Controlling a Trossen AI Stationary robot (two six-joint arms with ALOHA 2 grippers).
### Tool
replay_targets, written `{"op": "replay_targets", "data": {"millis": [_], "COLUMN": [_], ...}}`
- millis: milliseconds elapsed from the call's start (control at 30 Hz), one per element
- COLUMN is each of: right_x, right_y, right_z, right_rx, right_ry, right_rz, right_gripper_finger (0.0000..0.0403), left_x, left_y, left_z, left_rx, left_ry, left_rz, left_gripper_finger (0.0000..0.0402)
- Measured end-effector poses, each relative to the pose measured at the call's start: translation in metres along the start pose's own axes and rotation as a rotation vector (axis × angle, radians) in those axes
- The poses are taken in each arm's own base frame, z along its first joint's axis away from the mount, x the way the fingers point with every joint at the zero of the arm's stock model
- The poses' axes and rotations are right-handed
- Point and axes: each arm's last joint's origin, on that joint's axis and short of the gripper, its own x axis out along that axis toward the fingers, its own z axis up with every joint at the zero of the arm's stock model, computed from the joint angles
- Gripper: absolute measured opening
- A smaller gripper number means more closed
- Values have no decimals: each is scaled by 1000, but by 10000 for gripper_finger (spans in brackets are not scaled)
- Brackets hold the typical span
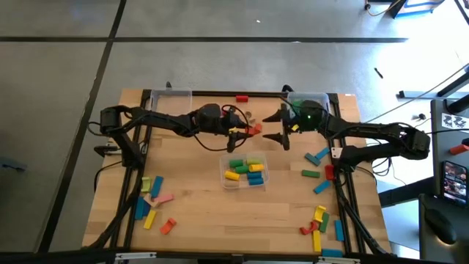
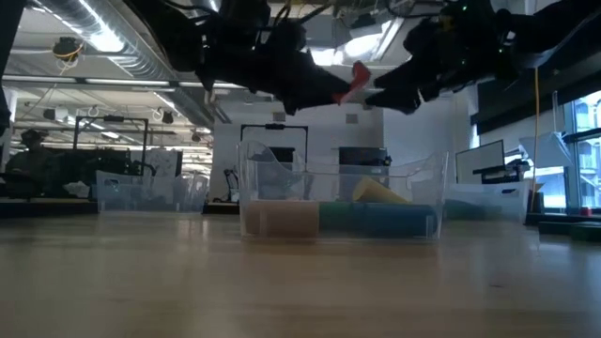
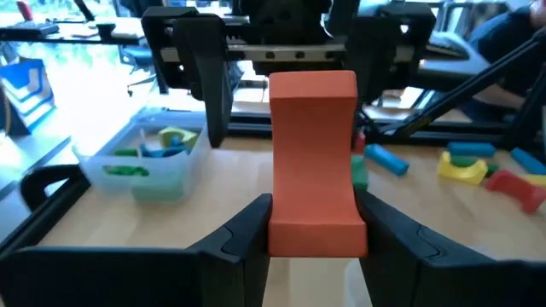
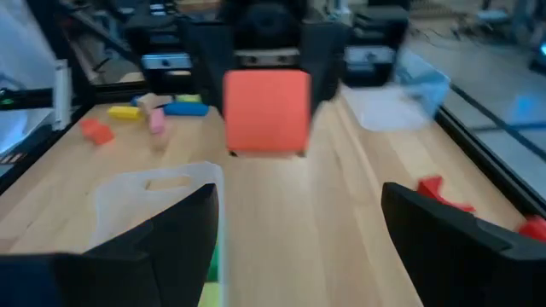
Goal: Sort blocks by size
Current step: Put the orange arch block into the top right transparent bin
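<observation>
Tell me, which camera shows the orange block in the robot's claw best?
The left wrist view: the orange block fills the middle, pinched in the left claw. The right wrist view shows only its end, the low view a sliver, the high view a speck.

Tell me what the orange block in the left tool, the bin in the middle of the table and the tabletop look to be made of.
Orange block: probably painted wood; flat matte colour, crisp edges, no grain showing. It is clamped in the left tool.
Bin: clear plastic; the blocks inside show through its walls.
Tabletop: light wood or wood laminate, plank lines and a slight sheen; which one is unclear.
</observation>
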Motion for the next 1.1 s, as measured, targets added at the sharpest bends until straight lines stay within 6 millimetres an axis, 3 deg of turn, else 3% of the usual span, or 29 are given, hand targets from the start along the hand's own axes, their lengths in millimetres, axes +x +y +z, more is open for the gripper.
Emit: {"op": "replay_targets", "data": {"millis": [567, 1100], "right_x": [13, 18], "right_y": [32, 29], "right_z": [18, 13], "right_rx": [-100, -88], "right_ry": [-167, -145], "right_rz": [6, -38], "right_gripper_finger": [314, 147], "left_x": [2, 2], "left_y": [-13, -13], "left_z": [7, 8], "left_rx": [26, 34], "left_ry": [-70, -75], "left_rz": [-33, -32], "left_gripper_finger": [134, 135]}}
